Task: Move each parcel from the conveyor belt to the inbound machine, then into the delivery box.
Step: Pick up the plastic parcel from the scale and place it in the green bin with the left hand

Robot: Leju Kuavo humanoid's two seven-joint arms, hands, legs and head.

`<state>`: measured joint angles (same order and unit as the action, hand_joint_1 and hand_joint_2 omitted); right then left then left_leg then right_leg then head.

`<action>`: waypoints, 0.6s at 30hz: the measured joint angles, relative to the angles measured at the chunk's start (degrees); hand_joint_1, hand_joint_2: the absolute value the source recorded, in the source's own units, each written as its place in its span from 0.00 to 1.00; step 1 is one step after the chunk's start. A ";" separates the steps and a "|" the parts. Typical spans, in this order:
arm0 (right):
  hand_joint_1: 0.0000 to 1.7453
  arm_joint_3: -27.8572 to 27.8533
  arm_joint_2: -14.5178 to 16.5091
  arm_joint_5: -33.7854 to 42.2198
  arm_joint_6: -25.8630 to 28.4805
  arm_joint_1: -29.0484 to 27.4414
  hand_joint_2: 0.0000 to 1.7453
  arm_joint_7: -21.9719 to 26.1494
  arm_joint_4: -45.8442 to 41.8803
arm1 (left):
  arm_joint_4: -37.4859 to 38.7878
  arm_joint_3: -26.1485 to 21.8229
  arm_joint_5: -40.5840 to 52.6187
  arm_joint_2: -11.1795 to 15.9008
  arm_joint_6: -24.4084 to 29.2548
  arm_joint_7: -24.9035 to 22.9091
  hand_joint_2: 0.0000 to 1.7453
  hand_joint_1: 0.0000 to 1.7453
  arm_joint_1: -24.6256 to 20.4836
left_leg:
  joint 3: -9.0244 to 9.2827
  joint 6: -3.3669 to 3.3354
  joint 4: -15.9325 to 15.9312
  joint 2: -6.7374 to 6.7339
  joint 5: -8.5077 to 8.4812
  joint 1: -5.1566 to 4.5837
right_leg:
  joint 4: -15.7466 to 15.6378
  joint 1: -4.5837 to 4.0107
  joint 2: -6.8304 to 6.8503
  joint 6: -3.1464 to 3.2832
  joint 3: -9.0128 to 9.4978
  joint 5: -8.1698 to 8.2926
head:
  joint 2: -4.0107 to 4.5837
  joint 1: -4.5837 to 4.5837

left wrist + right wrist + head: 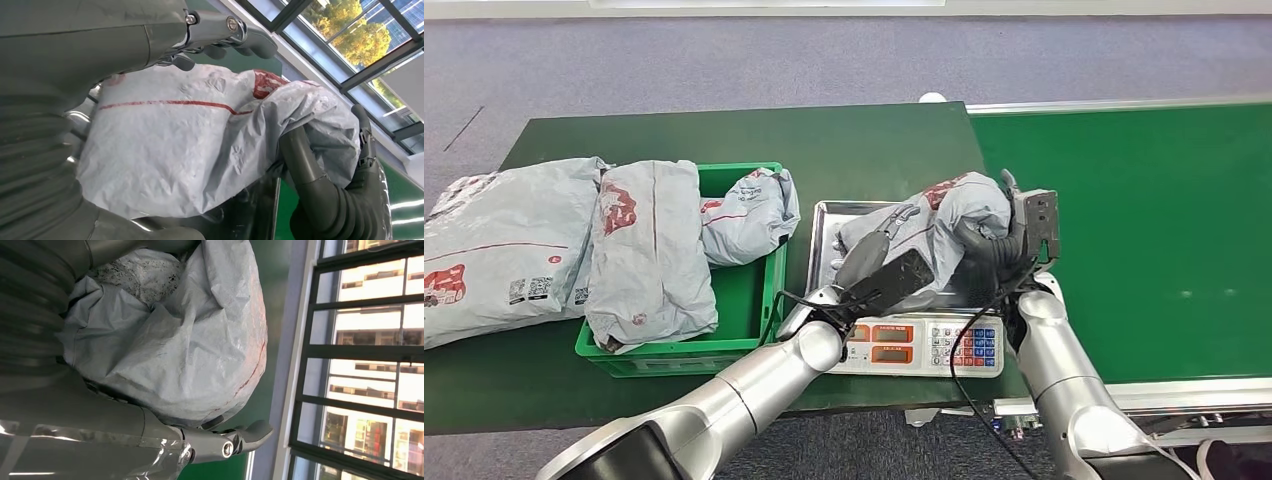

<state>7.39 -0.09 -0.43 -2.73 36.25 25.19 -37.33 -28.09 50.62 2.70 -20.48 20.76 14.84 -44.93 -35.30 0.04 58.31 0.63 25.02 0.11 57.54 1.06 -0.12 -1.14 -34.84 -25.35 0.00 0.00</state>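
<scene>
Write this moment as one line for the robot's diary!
stage: weighing | parcel: on scale | left hand: open at parcel | right hand: open at parcel

Parcel on scale (crate left).

crinkled plastic parcel, shiny metal tray

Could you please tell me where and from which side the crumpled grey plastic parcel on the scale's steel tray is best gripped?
Probably at its two bulging ends, from both sides at once. The soft grey plastic parcel lies humped across the steel tray, too bulky for one hand. The left hand and right hand already flank it that way.
</scene>
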 joint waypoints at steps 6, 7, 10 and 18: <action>0.00 1.69 0.56 -0.18 -0.89 -0.18 1.00 -0.61 -0.46 | 0.31 -0.01 0.22 0.00 0.16 -0.02 1.00 0.00 0.00 | -0.01 0.00 0.00 0.00 0.00 0.00 | 0.00 0.00 -0.02 0.00 0.00 0.00 | 0.00 0.00; 0.00 2.31 0.71 -0.17 -1.27 -0.48 1.00 -0.89 -0.98 | 0.31 -0.01 0.22 0.00 0.28 -0.02 1.00 0.00 0.00 | 0.00 0.00 0.00 -0.01 0.01 0.00 | 0.00 0.00 -0.03 0.00 0.00 0.00 | 0.00 0.00; 0.00 4.56 1.26 -0.39 -2.43 -2.20 1.00 -2.11 -3.93 | 0.31 -0.01 0.20 0.00 0.62 0.11 1.00 0.00 -0.01 | 0.00 0.01 0.00 -0.01 0.01 0.02 | 0.00 -0.02 -0.04 0.00 -0.01 0.00 | 0.00 0.00; 0.00 10.22 2.53 -2.84 -3.11 -7.06 1.00 -5.19 -13.49 | 0.38 -0.09 0.32 0.01 1.26 0.73 1.00 0.00 0.00 | -0.01 0.01 -0.03 -0.01 0.01 0.04 | 0.00 -0.03 -0.03 0.00 -0.03 0.00 | 0.00 0.00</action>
<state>17.61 2.44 -3.27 -5.84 29.20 20.00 -50.82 -27.71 50.53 3.02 -20.47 22.02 15.57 -44.94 -35.31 0.05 58.28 0.62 25.03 0.15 57.54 1.03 -0.15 -1.13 -34.87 -25.35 0.00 0.00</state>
